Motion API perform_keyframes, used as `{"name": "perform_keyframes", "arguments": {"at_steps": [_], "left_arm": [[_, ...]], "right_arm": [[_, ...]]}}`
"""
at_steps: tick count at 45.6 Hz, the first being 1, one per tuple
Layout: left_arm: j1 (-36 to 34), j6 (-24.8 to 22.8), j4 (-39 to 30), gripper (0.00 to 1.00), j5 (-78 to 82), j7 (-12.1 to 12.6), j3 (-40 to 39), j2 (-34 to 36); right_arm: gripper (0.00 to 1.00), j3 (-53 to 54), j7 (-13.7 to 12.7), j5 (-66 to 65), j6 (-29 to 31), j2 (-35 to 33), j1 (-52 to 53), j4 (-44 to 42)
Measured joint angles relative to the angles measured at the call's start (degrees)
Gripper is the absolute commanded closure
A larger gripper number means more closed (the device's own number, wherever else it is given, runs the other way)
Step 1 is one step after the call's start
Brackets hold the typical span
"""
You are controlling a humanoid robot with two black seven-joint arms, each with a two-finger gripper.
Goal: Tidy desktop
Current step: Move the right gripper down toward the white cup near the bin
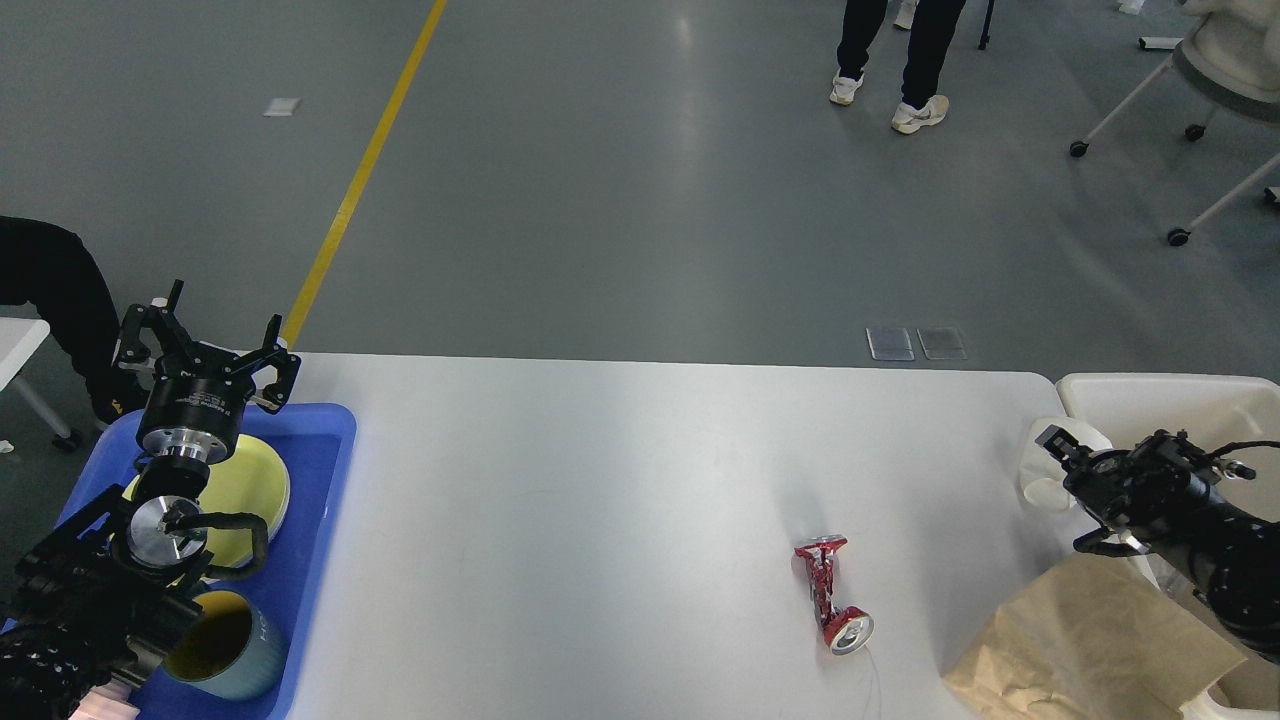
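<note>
left jaws (205,335) spread wide, empty | right jaws (1062,458) by white cup (1040,478), state unclear | crushed red can (832,596) label unreadable

The middle and far stretch of the table (600,480) lie bare, giving a claw wide passage. A crushed red can (832,594) lies alone toward the near right with open room on all sides. At the right edge, a white paper cup (1040,470), a brown paper bag (1090,640) and the cream bin (1150,395) crowd together, with the right claw (1062,452) against the cup. The blue tray (320,520) blocks the left edge.
</note>
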Motion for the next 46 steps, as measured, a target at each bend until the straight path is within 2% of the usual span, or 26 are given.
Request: {"name": "perform_keyframes", "arguments": {"at_steps": [4,9,12,46], "left_arm": [[0.00,0.00,0.00,0.03,0.00,0.00,0.00,0.00],[0.00,0.00,0.00,0.03,0.00,0.00,0.00,0.00],[0.00,0.00,0.00,0.03,0.00,0.00,0.00,0.00],[0.00,0.00,0.02,0.03,0.00,0.00,0.00,0.00]], "right_arm": [[0.05,0.10,0.05,0.04,-2.05,0.36,-0.14,-0.46],[0.30,0.12,0.06,0.08,-3.58,0.98,-0.77,-0.54],[0.36,0.12,0.06,0.07,-3.86,1.27,-1.04,-0.56],[0.36,1.35,0.06,0.08,-6.04,3.47,-3.01,-0.59]]}}
